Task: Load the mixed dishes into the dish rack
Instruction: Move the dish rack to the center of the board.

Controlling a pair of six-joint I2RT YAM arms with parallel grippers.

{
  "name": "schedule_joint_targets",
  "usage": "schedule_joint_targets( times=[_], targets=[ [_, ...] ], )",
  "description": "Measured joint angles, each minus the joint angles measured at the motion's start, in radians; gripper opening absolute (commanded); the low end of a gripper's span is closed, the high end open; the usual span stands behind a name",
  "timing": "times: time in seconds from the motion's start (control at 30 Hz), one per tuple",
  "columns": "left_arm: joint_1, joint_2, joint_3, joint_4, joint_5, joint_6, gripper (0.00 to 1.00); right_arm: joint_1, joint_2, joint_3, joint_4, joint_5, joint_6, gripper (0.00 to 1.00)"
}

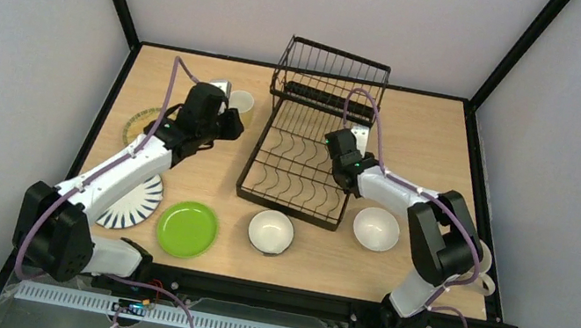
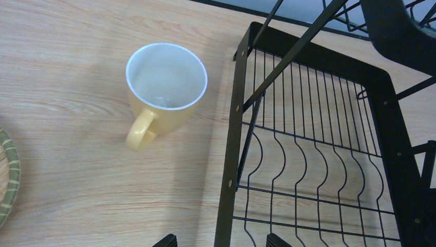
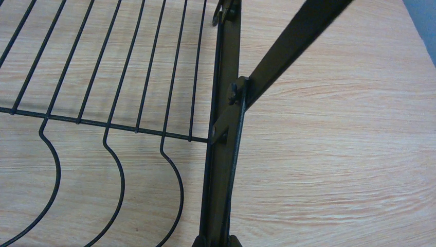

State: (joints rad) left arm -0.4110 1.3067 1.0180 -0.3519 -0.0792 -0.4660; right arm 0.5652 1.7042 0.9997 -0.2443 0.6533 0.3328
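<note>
Grey walls close round a pale wooden table [image 1: 417,132], and toward the back of it stands the dish rack [image 1: 305,162]. It is black wire, with a flat base of wavy slots and a taller basket section [image 1: 333,73] rising at its far end. Every dish sits out on the wood. The pale yellow mug [image 1: 241,103] stands upright just beside the rack's left rail, white inside, with its handle turned toward the near side of the table. Left of it, the tan woven-look plate [image 1: 138,122] shows partly under the left arm. Along the near side lie the black-striped white plate [image 1: 133,205], also half under that arm, then the lime green plate [image 1: 187,228]. Next comes a bowl [image 1: 270,231] just off the rack's near edge. Its outside looks darker than its white inside, maybe blue, though from above I can't be sure. A second bowl, the white bowl [image 1: 376,228], rests off the rack's near right corner. The left gripper [image 1: 227,122] hangs over the rack's left rail near the mug with its jaws spread wide and nothing between them. The right gripper [image 1: 342,141] is down on the rack's right rail. In its own camera the fingertips sit on either side of that black bar, closed in and pinching it.
</note>
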Motion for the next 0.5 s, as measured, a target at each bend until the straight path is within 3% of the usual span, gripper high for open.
schedule_joint_targets(
  times=[0.5],
  targets=[
    [-0.001,0.027,0.0,0.001,-0.002,0.011,0.99,-0.031,0.044,0.036,0.079,-0.095,-0.171,0.0]
  ],
)
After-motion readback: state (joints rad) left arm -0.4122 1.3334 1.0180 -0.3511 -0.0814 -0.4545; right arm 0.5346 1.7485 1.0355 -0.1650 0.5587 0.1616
